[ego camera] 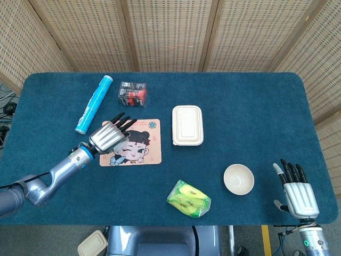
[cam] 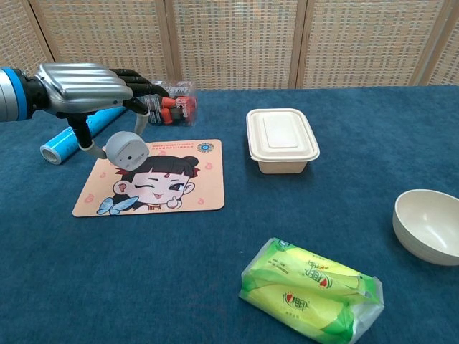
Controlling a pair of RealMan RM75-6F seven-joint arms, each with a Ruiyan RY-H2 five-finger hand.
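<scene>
Chest view: the robot's left hand (cam: 82, 86) hangs over the far-left corner of a cartoon-printed mat (cam: 179, 197), its fingers (cam: 136, 123) pinching a small grey rounded object (cam: 128, 150), possibly a computer mouse. The object sits just below and right of the palm, lifted off the mat with its flat round face turned toward the camera. Just behind the hand lie a blue tube (cam: 57, 149), its long axis running near-left to far-right, and a clear box (cam: 174, 106) of red and black items. A lidded container (cam: 281, 140) stands just to the right of the mat. A green packet (cam: 308, 290) lies near the front edge, and a pale bowl (cam: 429, 226) sits at the right border.

Head view: the same left hand shows from above, knuckles up and dark fingertips pointing far-right over the mat's left part, and it hides the grey object. The right hand (ego camera: 297, 193) rests at the near-right corner of the blue desk (ego camera: 250, 117) with its fingers straight and released, holding nothing. It is beside the bowl and well apart from the mat, so the left hand is by far the nearer to the grey object.
</scene>
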